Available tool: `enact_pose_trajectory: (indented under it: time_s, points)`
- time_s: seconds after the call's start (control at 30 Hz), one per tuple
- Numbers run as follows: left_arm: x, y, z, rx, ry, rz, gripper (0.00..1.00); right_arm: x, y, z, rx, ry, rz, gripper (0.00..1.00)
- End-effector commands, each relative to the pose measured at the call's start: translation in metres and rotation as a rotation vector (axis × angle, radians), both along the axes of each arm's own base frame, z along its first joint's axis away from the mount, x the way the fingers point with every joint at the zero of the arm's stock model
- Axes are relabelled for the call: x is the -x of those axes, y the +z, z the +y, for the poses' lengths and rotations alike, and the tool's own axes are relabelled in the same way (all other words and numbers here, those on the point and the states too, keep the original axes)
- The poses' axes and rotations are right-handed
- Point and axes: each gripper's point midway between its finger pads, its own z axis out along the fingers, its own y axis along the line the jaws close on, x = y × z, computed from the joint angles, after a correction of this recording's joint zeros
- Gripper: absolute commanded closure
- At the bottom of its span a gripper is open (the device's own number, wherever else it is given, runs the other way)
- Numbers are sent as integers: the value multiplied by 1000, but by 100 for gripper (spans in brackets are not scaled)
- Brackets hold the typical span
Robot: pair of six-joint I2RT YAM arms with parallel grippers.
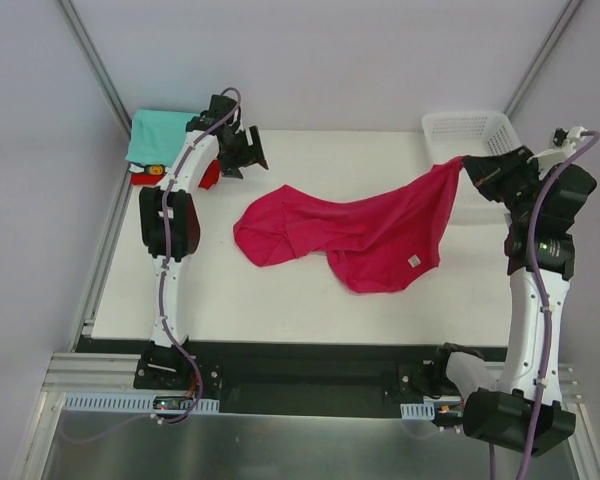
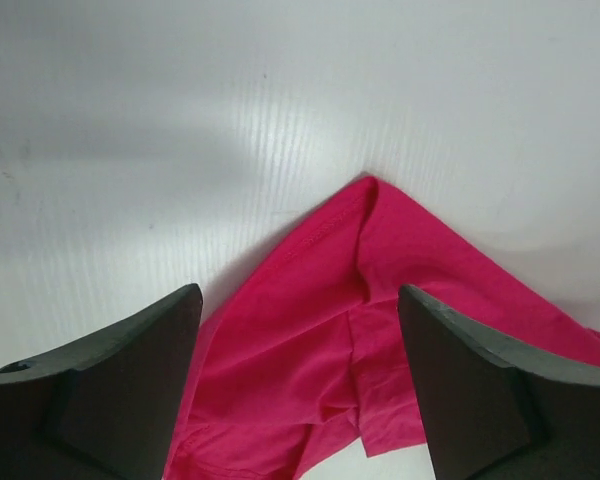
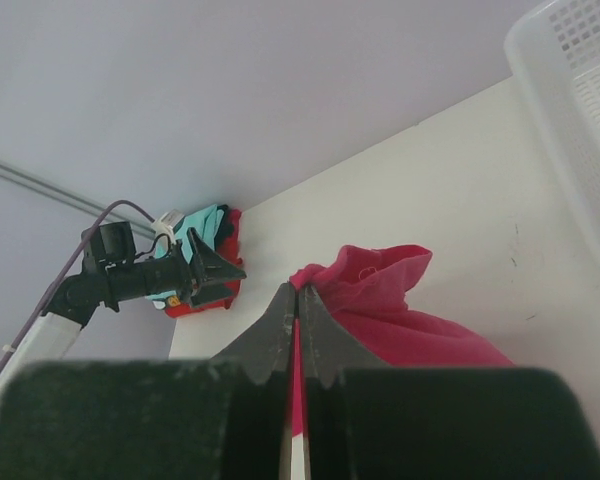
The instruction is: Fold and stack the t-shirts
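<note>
The magenta-pink t-shirt [image 1: 350, 235] lies crumpled across the middle of the white table [image 1: 280, 300]. Its right corner is drawn up off the table toward the basket. My right gripper [image 1: 472, 166] is shut on that corner, and the right wrist view shows the cloth [image 3: 400, 310] pinched at the jaw tips [image 3: 297, 292]. My left gripper [image 1: 250, 150] hovers open at the back left. In its wrist view a corner of the pink shirt [image 2: 320, 330] lies on the table below the spread fingers [image 2: 130, 390], untouched. Folded teal [image 1: 158, 135] and red [image 1: 208, 176] t-shirts sit stacked in the back left corner.
A white plastic mesh basket [image 1: 470, 128] stands at the back right, just behind the right gripper, and shows at the edge of the right wrist view [image 3: 570, 120]. Walls and frame posts close in the table on three sides.
</note>
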Motion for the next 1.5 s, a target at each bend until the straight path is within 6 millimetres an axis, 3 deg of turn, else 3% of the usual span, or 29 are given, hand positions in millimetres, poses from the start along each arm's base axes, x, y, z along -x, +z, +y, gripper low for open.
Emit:
enact_pose_trajectory:
  time_s: [0.0,0.07,0.1,0.13,0.17,0.23,0.37,0.4,0.57,0.9,1.13,1.47]
  points:
    - [6,30,-30,79,-88,-57,21,9,36,13,56,54,-120,99]
    - [16,50,-48,104,-154,-106,21,7,31,13,53,60,-108,99]
    - [26,48,-61,115,-194,-102,22,7,29,16,50,77,-104,99]
    - [36,70,-89,141,-291,-178,22,5,26,18,45,91,-96,99]
    - [48,75,-109,180,-365,-191,23,4,23,20,34,109,-83,99]
    - [75,79,-146,221,-508,-225,25,-1,14,25,4,147,-56,99]
    - [109,61,-179,291,-629,-170,36,-2,9,24,18,137,-64,99]
    - [115,45,-178,284,-616,-129,38,-1,10,25,18,143,-67,99]
    - [118,15,-169,243,-569,-89,41,2,11,27,19,153,-67,99]
    - [97,-2,-113,60,-400,-87,38,5,11,31,19,163,-71,99]
    - [99,-9,-111,52,-411,-59,41,5,10,31,25,161,-68,99]
    - [110,-40,-99,-4,-386,10,43,7,12,31,24,161,-70,99]
